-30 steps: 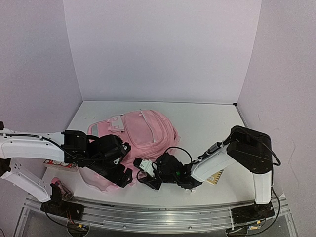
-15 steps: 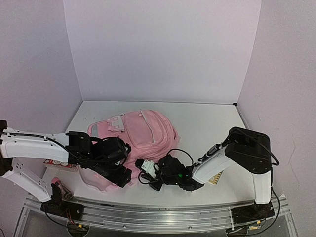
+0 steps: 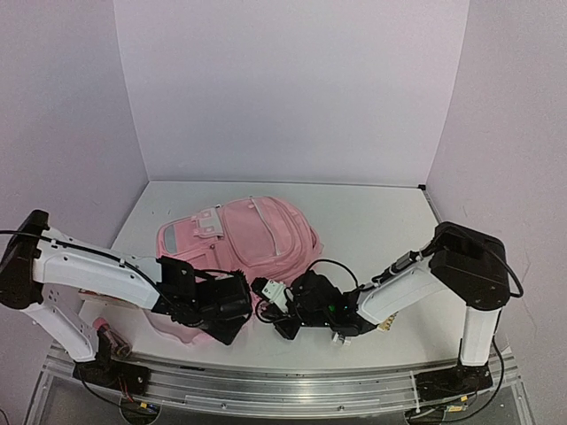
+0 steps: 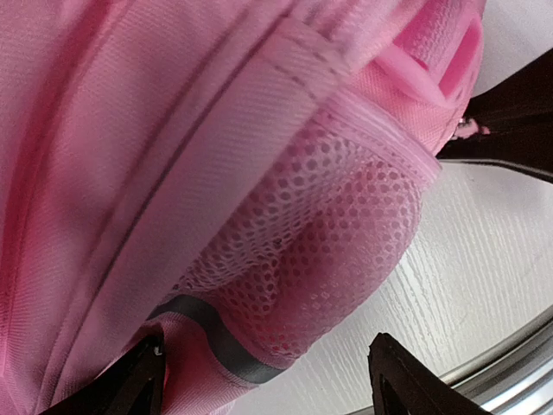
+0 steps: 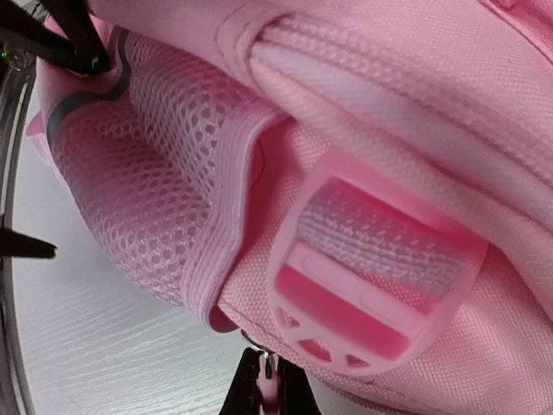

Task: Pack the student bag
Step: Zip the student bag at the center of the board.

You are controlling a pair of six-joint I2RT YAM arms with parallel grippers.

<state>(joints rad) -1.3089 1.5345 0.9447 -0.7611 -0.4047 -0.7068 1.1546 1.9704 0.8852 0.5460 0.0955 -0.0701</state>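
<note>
The white table (image 3: 372, 221) carries everything. The student bag (image 3: 252, 235), a large soft light-pink fabric backpack with white trim strips, lies flat at the middle of it, and I place the rest from there.

Both arms reach in at the bag's near edge. The left gripper (image 4: 268, 341) has its fingers spread wide on either side of the bag's pink mesh side pocket (image 4: 328, 233) with the grey elastic band. One finger (image 4: 130, 385) seems to brush the fabric, but it grips nothing. The right gripper (image 5: 268, 385) sits just beside it at the same corner, below the bag's pink plastic strap buckle (image 5: 371, 294). Its fingers are pressed together on a small pink zip-pull tab (image 5: 270, 367).

I judge the job to be at its start. I see no opening in the bag, and the loose things lie outside it: a tan flat pad (image 3: 388, 319) to the bag's right, a flat red-and-white printed packet (image 3: 106, 293) to its left, and a small pinkish cylinder (image 3: 104, 335) nearer than that. I cannot tell what any of them is.

Left to do, as I read it: draw the zip, hold the mouth open, load each item, close up.
</note>
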